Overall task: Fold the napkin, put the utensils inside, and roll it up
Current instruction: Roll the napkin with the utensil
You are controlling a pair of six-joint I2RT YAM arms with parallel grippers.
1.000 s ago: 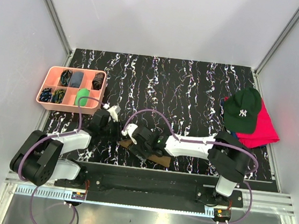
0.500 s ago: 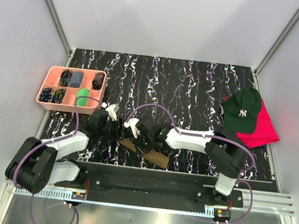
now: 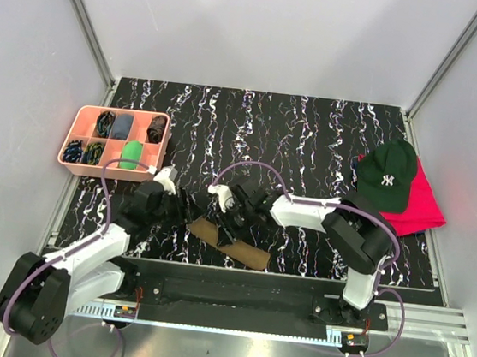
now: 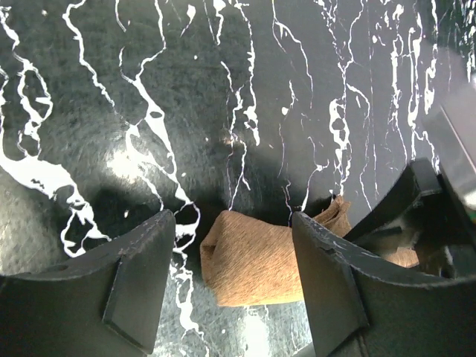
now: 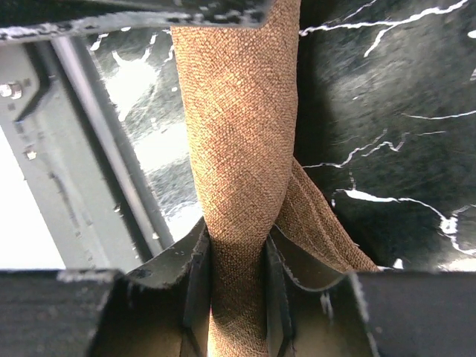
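Observation:
The olive-brown napkin (image 3: 235, 245) lies rolled into a tight tube near the table's front edge, running from upper left to lower right. My right gripper (image 3: 227, 223) is shut on the roll near its left part; in the right wrist view the jaws (image 5: 238, 279) pinch the tube (image 5: 238, 126). My left gripper (image 3: 187, 207) is open at the roll's left end. In the left wrist view the roll's end (image 4: 256, 260) sits between the spread fingers (image 4: 134, 275), apart from both. The utensils are hidden.
A pink compartment tray (image 3: 76, 166) with small items stands at the left. A dark green cap (image 3: 385, 180) rests on a red cloth (image 3: 424, 213) at the right. A metal rail (image 3: 276, 299) runs just past the table's front edge.
My right wrist has moved farther from its base and left more of the roll showing. My left gripper has opened at the roll's left end.

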